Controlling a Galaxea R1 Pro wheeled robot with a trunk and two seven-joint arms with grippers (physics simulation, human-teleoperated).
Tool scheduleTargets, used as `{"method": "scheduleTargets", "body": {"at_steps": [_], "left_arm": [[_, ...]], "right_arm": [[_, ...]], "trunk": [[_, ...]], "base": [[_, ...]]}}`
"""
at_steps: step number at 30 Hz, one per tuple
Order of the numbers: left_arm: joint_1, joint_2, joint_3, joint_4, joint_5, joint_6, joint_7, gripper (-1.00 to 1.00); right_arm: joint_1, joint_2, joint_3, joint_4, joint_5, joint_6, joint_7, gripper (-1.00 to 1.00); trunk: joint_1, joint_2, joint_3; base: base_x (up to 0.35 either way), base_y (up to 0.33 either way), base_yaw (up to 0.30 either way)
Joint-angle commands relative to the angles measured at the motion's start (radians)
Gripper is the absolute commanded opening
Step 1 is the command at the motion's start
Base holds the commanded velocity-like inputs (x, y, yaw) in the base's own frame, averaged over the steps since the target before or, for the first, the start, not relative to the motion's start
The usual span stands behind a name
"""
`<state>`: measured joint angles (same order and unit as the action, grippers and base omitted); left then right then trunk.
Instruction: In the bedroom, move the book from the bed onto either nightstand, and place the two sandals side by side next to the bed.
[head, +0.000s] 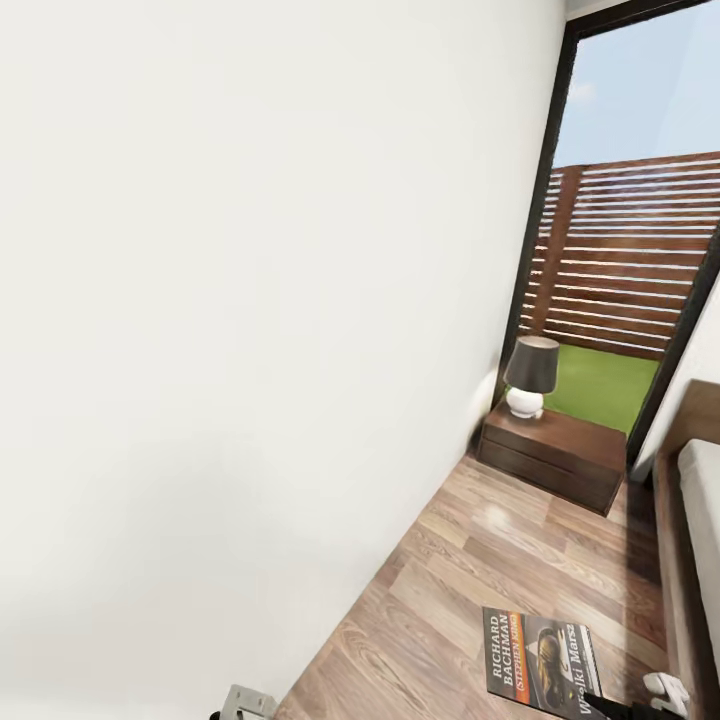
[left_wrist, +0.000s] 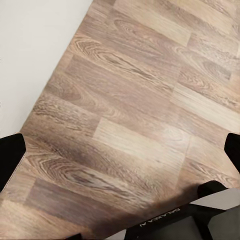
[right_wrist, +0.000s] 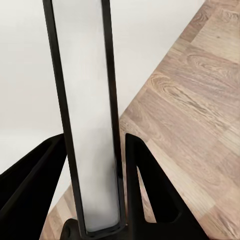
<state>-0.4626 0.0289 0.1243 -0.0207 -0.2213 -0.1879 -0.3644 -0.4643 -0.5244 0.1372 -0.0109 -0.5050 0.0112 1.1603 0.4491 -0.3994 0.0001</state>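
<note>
The bedroom's white wall takes up most of the head view, with the tall dark-framed window beyond it showing a slatted fence and grass. Wood-plank floor runs along the wall towards the bed, whose pale mattress and brown frame show at the view's right edge. At the far end of that strip of floor, just beside the window, stands the nightstand, with a small dark-shaded lamp on its top.

The book shows low in the head view, cover up, apparently held above the floor rather than lying on it. In the right wrist view the right gripper has its two black fingers closed against a thin, pale, dark-edged slab standing between them; this looks to be the book seen edge-on, though that view is too close to be sure. It is light, thin and somewhat flexible, with a smooth cover that could slip, so a hold well in from the edge suits it best.

The left gripper is spread wide over bare floor, holding nothing.
</note>
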Motion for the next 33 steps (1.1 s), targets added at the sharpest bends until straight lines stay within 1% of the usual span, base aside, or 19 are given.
{"method": "scheduleTargets", "body": {"at_steps": [1, 23, 26, 33], "left_arm": [[0.000, 0.000, 0.009, 0.001, -0.010, -0.004, -0.002, 1.00], [0.000, 0.000, 0.008, 0.001, -0.010, -0.004, -0.002, 1.00], [0.000, 0.000, 0.008, 0.001, -0.010, -0.004, -0.002, 1.00], [0.000, 0.000, 0.008, 0.002, -0.010, -0.004, -0.002, 1.00]], "right_arm": [[0.000, 0.000, 0.004, 0.000, -0.009, 0.001, 0.002, -1.00], [0.000, 0.000, 0.004, 0.000, -0.009, 0.001, 0.003, -1.00], [0.000, 0.000, 0.004, 0.000, -0.009, 0.001, 0.005, -1.00], [0.000, 0.000, 0.004, 0.000, -0.009, 0.001, 0.004, -1.00]], "trunk": [[0.001, -0.001, 0.000], [0.001, -0.001, 0.000], [0.001, -0.001, 0.000], [0.001, -0.001, 0.000]], "base": [[0.328, 0.000, 0.000], [0.328, 0.000, -0.002], [0.183, 0.000, -0.186], [0.030, 0.000, -0.263]]}}
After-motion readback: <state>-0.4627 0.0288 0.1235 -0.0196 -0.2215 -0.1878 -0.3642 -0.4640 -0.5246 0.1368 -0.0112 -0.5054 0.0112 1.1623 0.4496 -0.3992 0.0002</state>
